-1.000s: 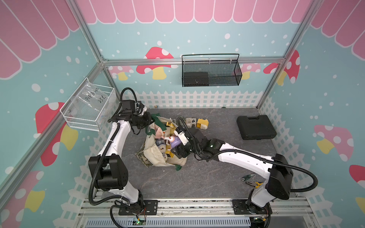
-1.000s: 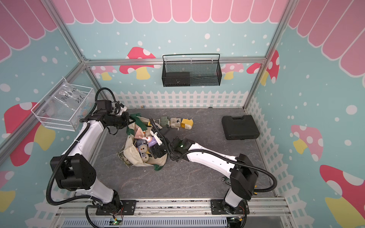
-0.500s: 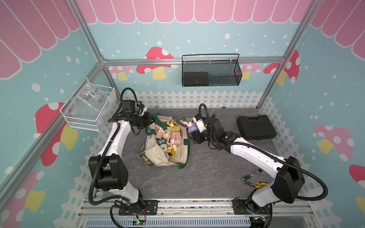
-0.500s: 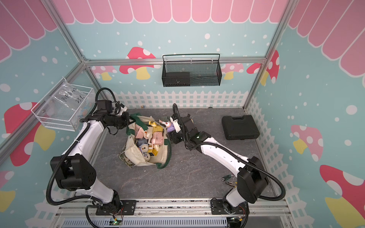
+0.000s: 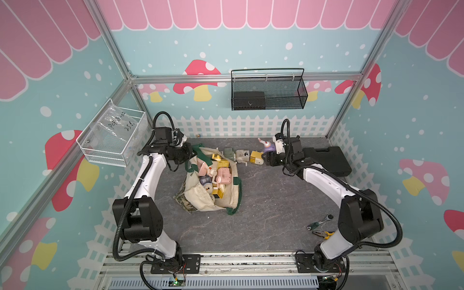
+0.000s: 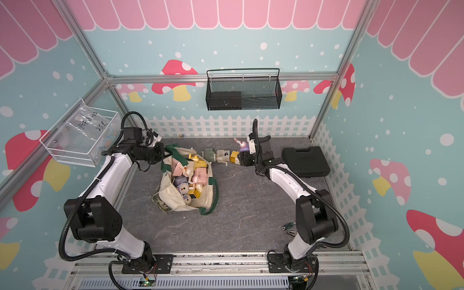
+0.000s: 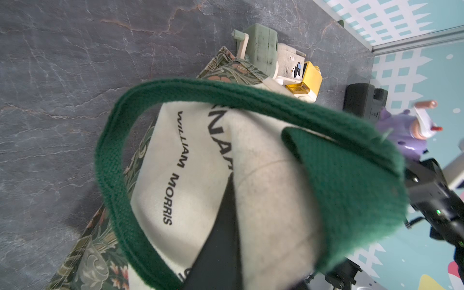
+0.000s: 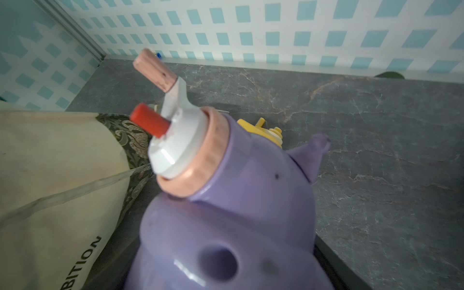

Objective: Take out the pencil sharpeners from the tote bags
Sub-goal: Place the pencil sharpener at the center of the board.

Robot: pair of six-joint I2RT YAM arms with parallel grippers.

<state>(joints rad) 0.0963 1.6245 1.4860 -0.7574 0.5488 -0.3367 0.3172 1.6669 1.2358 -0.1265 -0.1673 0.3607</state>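
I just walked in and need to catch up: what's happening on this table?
The left gripper pinches the green handle of the tote bag, holding it open. The right gripper holds a purple sharpener beside three sharpeners already out on the table. Many more sharpeners sit in the bag.

- The cream tote bag (image 5: pixel 200 198) is laid open, holding pastel pencil sharpeners (image 5: pixel 222 175).
- Three sharpeners (image 5: pixel 242 156) are lined up beside it; a purple sharpener (image 5: pixel 267 150) is held alongside.
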